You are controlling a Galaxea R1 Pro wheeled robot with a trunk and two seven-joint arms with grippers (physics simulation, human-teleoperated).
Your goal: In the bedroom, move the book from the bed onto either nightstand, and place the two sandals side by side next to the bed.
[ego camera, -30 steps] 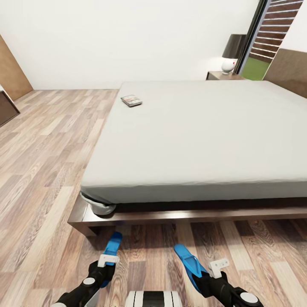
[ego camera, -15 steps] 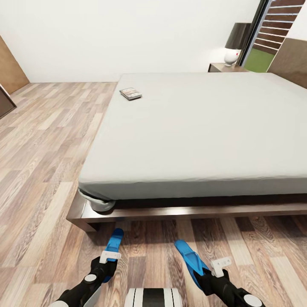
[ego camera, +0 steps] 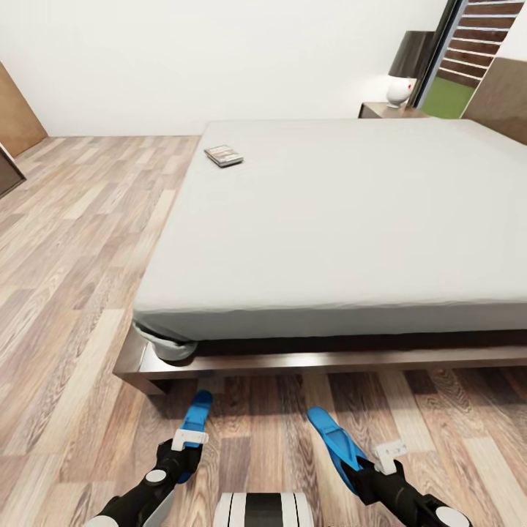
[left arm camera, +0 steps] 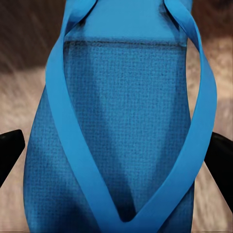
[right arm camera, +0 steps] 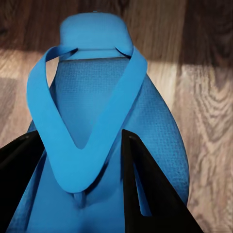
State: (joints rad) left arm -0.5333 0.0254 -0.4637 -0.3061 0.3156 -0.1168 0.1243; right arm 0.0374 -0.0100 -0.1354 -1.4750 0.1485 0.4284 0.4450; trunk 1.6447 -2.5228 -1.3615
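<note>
Pinching one bright blue flat sandal [ego camera: 195, 422] apiece [ego camera: 333, 444], left gripper [ego camera: 183, 452] and right gripper [ego camera: 364, 468] apparently hover beside the low dark-framed bed [ego camera: 293, 361].

Left gripper [ego camera: 183, 455] holds left sandal [ego camera: 195, 419]; right gripper [ego camera: 369, 472] holds right sandal [ego camera: 333, 440]. Both heels point at the bed [ego camera: 344, 212] frame just ahead. Book [ego camera: 224, 155] lies far ahead of left gripper, on the mattress. Nightstand [ego camera: 391, 110] far ahead, right.
</note>
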